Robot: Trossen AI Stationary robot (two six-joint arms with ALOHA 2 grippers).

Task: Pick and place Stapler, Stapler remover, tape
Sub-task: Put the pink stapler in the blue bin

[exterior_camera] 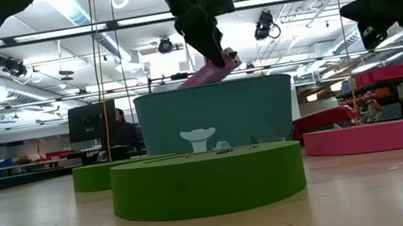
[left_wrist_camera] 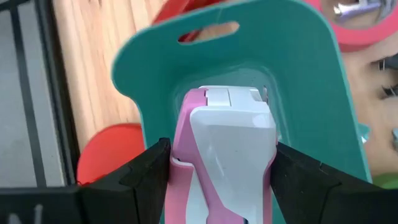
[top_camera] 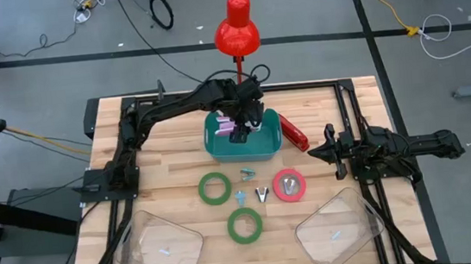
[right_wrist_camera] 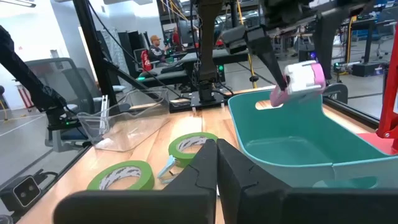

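— What's in the teal bin (top_camera: 219,142) right now?

— As far as I can see from here, nothing rests on its floor. The left gripper (top_camera: 239,125) hangs right over it, clamped on the pink and white stapler (left_wrist_camera: 224,146), one dark finger (left_wrist_camera: 146,171) pressed to each side. From table height the stapler (exterior_camera: 211,69) sits just above the rim, not down inside.

— Which way is it lying?

— Tilted. Its long axis slopes, one end lifted higher than the other, and it runs roughly along the length of the bin, toward the end with the slot handle.

— What does it look like up close?

— White top, pink body underneath, with a squared white end.

— And the rest of the things?

— A red stapler (top_camera: 294,132) lies on the wood just beside the bin, on the right arm's side, angled. In front of the bin are the tape rolls: a green roll (top_camera: 215,188), another green roll (top_camera: 244,225) nearer the table's front edge, and a red-pink roll (top_camera: 289,186). Small staple removers (top_camera: 254,186) lie between them. Two clear trays (top_camera: 164,243) stand at the front corners; I can't tell what, if anything, is in them.

— The other arm?

— The right gripper (top_camera: 331,150) waits well off to the side over the table, fingers together, holding nothing.
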